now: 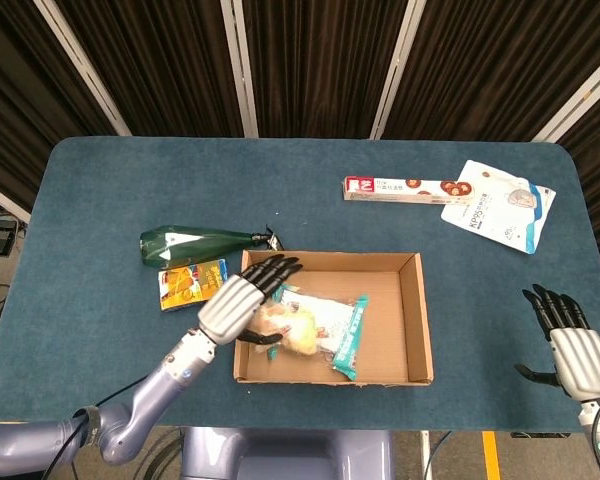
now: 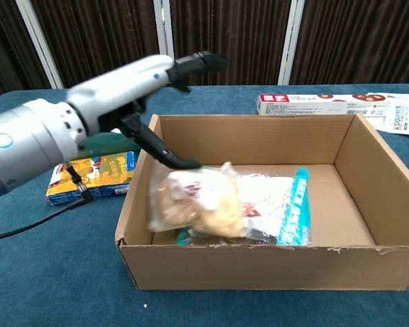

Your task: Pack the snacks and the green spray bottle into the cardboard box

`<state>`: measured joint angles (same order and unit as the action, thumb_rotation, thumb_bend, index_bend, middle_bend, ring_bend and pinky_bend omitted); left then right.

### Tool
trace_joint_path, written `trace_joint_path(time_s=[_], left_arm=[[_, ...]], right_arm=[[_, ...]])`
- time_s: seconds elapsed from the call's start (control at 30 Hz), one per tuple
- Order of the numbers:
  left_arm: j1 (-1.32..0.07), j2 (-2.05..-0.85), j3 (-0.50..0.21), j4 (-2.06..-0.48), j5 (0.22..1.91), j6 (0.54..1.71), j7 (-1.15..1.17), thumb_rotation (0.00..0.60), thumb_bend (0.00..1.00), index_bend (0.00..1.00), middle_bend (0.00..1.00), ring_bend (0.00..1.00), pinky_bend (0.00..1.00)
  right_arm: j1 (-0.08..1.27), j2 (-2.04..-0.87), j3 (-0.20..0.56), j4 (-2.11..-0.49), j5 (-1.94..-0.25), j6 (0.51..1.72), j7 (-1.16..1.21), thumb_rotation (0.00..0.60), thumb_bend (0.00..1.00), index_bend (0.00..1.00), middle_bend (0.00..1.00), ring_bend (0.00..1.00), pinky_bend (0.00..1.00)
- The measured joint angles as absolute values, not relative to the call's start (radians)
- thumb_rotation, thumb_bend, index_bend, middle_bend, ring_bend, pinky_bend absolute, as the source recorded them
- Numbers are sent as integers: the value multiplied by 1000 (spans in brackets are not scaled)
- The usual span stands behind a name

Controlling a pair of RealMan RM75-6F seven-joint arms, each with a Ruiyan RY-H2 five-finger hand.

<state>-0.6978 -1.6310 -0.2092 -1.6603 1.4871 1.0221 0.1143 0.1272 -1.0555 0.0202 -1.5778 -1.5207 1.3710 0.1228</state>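
The cardboard box point(image 1: 426, 322) point(image 2: 273, 267) stands at the table's front middle. My left hand point(image 1: 242, 303) point(image 2: 133, 85) hovers over its left wall with fingers spread and nothing in its grip. Just below it a clear bag of pale buns point(image 1: 288, 328) point(image 2: 198, 208) lies in the box, on top of a teal snack pack point(image 1: 347, 332) point(image 2: 291, 212). The green spray bottle point(image 1: 195, 243) point(image 2: 101, 142) lies on its side left of the box, partly hidden by my arm in the chest view. My right hand point(image 1: 572, 350) is open near the front right edge.
An orange-yellow snack pack point(image 1: 192, 282) point(image 2: 95, 176) lies in front of the bottle, left of the box. A long red-and-white carton point(image 1: 400, 188) point(image 2: 313, 103) and a white pouch point(image 1: 500, 205) point(image 2: 402, 114) lie at the back right.
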Motion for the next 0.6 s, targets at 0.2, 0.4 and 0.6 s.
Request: trace_joint_path(time_s=[0.2,0.4,0.6], left_arm=[[-704,-1570,-204,-1711,1508,1048,66,600,0,0,0,0,89],[-624,-1382,-191,-1782,1526,1148,49,600,0,0,0,0,85],[-494,-1189,-171,-1779,1472,1259,48,600,0,0,0,0,70]], right_arm=[[124,-1057,19,-1583,-1524,1378,110,600,0,0,0,0,0],[122,-1058,16,-1585,-1529,1382,109,600,0,0,0,0,0],[122,-1062,15,-1591,-1528,1380,89,600,0,0,0,0,0]])
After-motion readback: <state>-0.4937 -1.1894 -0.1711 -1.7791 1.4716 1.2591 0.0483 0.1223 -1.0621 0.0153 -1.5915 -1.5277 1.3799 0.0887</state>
